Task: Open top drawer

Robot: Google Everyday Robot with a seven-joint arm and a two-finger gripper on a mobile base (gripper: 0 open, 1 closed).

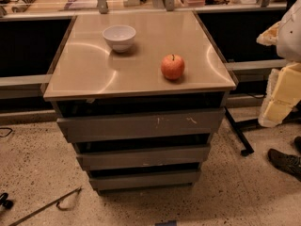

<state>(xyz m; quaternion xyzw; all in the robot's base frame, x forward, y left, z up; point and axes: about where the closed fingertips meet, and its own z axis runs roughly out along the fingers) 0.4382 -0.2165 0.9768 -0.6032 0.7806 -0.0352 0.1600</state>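
Note:
The top drawer [141, 125] is the widest grey front of the cabinet, directly under the tabletop, with pale scratches right of centre. A dark gap runs above it. Its front lies about level with the tabletop's front edge. My gripper [278, 100] shows as pale yellow and white parts at the right edge of the view. It is off to the right of the cabinet, apart from the drawer and holding nothing that I can see.
A white bowl [119, 36] and a red apple [172, 67] stand on the tan tabletop [84, 74]. Two narrower grey drawers [143, 157] lie below. A person's shoe [284, 161] and a black stand leg [237, 133] are on the floor at right.

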